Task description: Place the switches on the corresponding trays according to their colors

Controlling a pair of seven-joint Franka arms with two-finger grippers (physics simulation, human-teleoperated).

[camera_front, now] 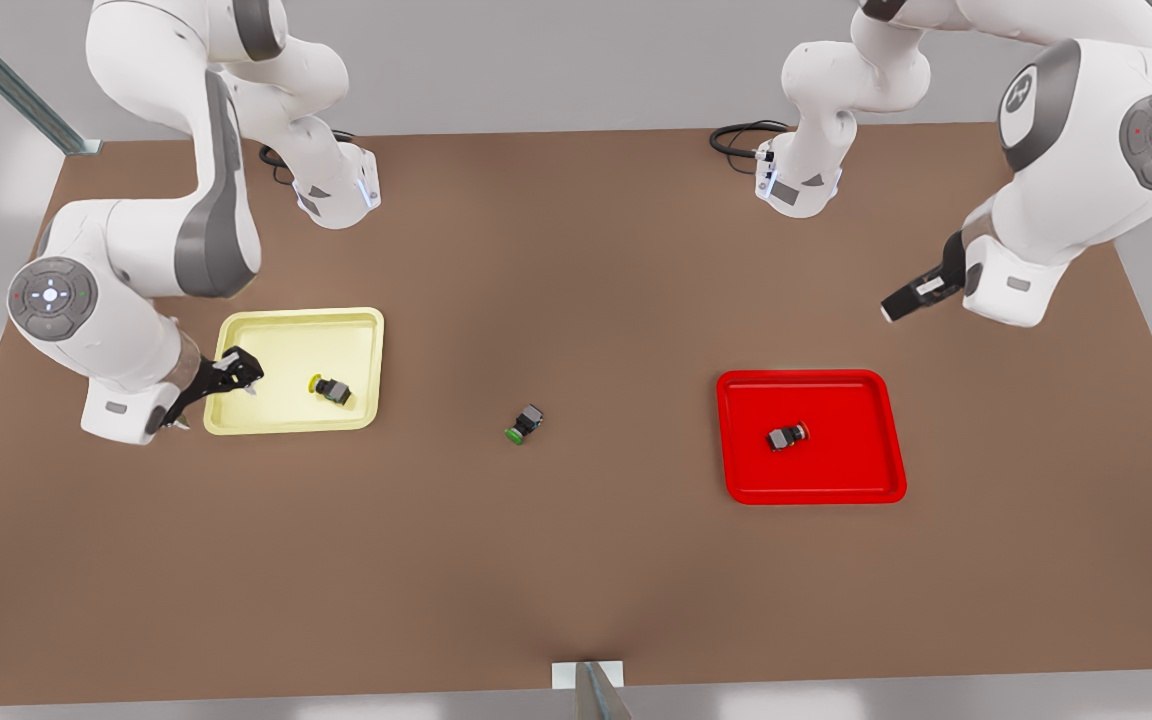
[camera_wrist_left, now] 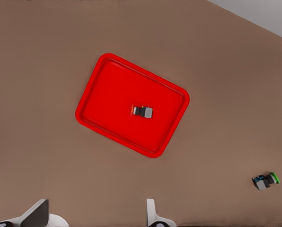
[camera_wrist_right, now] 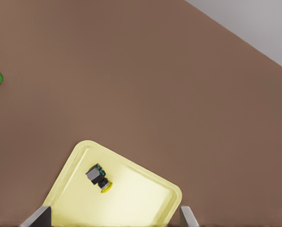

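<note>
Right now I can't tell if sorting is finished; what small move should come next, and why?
Probably just lift both arms clear. The yellow switch lies in the yellow tray, the red switch in the red tray, and both tools, left and right, are open.

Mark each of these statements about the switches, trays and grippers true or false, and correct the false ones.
1. The yellow-capped switch lies inside the pale yellow tray. True.
2. The red-capped switch lies on the bare table. False: it lies inside the red tray.
3. The green-capped switch lies on the table between the two trays. True.
4. The right gripper is shut on the yellow-capped switch. False: it is open over the yellow tray's edge, apart from the switch.
5. The left gripper is open and holds nothing. True: its fingers stand wide apart.
6. The two trays touch each other. False: bare table separates them.
</note>
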